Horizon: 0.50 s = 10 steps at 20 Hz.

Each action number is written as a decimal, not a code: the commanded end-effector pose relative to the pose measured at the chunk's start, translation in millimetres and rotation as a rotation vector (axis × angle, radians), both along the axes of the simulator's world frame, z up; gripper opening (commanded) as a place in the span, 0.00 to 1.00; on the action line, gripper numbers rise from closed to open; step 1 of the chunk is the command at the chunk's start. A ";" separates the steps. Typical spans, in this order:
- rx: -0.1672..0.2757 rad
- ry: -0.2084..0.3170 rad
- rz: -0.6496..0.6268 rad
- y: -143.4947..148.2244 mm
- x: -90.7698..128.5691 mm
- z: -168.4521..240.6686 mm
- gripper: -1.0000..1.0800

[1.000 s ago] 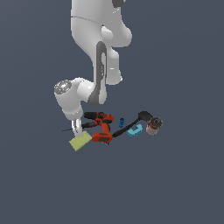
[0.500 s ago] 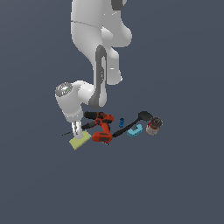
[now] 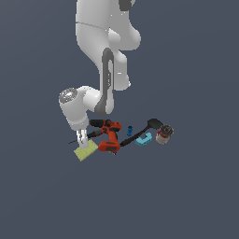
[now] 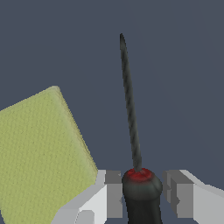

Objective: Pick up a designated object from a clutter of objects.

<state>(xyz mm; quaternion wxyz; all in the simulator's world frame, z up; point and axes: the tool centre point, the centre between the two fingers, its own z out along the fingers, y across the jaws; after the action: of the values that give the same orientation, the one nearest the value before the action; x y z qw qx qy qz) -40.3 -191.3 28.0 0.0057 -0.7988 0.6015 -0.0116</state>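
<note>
Wrist view: the long thin screwdriver with slim dark metal shaft and black-and-red handle [image 4: 141,192] sits between the two grey fingers [image 4: 114,192] of the gripper [image 4: 142,194]. The handle is cut off by the frame edge, so only its red-ringed front end shows. Jaws are spread to a medium width with a small gap on each side of the handle; no contact visible, nothing gripped. The shaft points straight away from the gripper over bare dark grey floor [image 4: 183,78]. The flat yellow-green sponge [image 4: 41,153] lies just beside the shaft, partly cut off by the frame and partly hidden behind one finger.

Exterior view: the gripper [image 3: 82,139] is low at the end of the clutter toward the exterior view's left, fingertips over the near edge of the sponge [image 3: 86,151]. The screwdriver [image 3: 88,136] is partly hidden behind the fingers; its thin shaft shows on the left and its thicker black handle on the right, running toward the red-and-black power drill [image 3: 109,135]. Whether it touches the drill, cannot tell.

Toward the exterior view's right: small blue piece [image 3: 130,128], black long-handled spatula [image 3: 140,133] lying diagonally, light-blue block [image 3: 144,139] touching or just beside the spatula handle, then a brown-and-white can [image 3: 164,134] near the spatula head. The can's label is too small to read; whether it is upright or tilted, cannot tell.
</note>
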 end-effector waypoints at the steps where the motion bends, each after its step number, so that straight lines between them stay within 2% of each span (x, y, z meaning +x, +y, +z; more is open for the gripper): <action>1: 0.000 0.001 0.000 0.4 -0.8 1.3 0.00; 10: 0.002 0.003 -0.001 8.1 -9.5 27.9 0.00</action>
<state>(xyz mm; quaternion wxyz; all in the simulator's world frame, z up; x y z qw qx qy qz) -47.6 -186.7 50.2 0.0055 -0.7977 0.6029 -0.0113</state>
